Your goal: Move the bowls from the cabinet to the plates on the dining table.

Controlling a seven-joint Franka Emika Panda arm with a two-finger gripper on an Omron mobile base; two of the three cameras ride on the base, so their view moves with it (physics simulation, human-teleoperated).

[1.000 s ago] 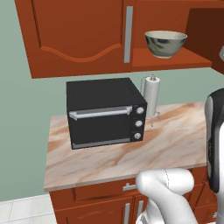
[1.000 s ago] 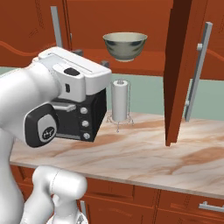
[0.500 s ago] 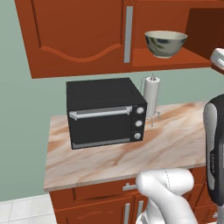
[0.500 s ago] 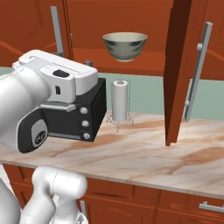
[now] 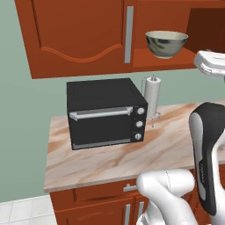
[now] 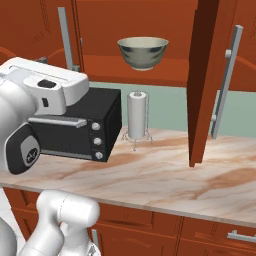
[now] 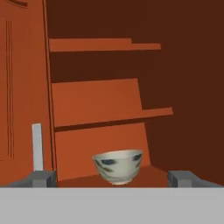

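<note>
Claw (image 7: 112,179) spread wide, empty, its tips cut off low; bowl (image 7: 118,166) sits upright on the cabinet's (image 7: 96,105) bottom shelf, between the tips, untouched; upper shelves dim.

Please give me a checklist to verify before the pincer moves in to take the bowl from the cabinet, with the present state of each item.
1. Cabinet door swung open, shelf reachable: ok.
2. Bowl upright on the lowest shelf: ok.
3. Pincer open, fingertips wide apart: ok.
4. Bowl centred between the fingertips in the hand view: ok.
5. Pincer already around the bowl: not ok, the bowl sits farther in.
6. Second bowl located in the cabinet: cannot tell.
</note>
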